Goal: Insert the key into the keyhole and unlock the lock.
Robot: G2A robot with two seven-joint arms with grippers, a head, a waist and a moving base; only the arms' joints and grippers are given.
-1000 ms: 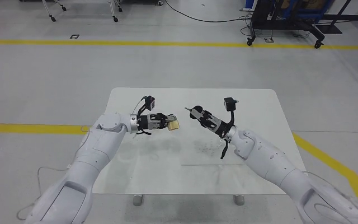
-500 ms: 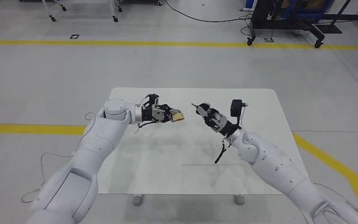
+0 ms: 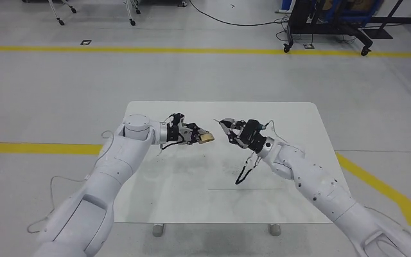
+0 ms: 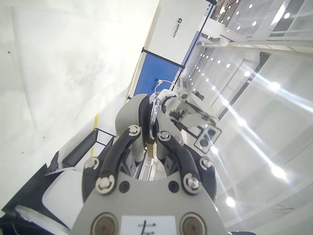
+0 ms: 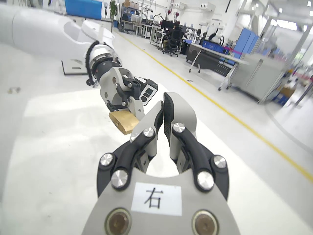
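Observation:
A brass padlock [image 3: 205, 137] hangs above the white table [image 3: 289, 199], with my left gripper [image 3: 194, 135] shut on it. In the left wrist view the lock body [image 4: 151, 149] and its shackle [image 4: 154, 113] sit between the closed fingers. In the right wrist view the padlock [image 5: 123, 123] has its bottom face turned toward my right gripper [image 5: 163, 113], which is pressed shut. From above, my right gripper [image 3: 226, 126] sits just right of the lock, and a thin key tip [image 3: 217, 122] sticks out toward it. The key and lock are slightly apart.
A black cable [image 3: 245, 172] dangles from the right forearm over the table's middle. Faint dark scuffs [image 3: 234, 168] mark the tabletop. Yellow floor lines [image 3: 192, 49] run beyond the table, with wheeled frames [image 3: 327, 32] far behind.
The left gripper carried the padlock slightly right. The right wrist rolled over and its key end stayed close to the lock, the gap between them narrowing.

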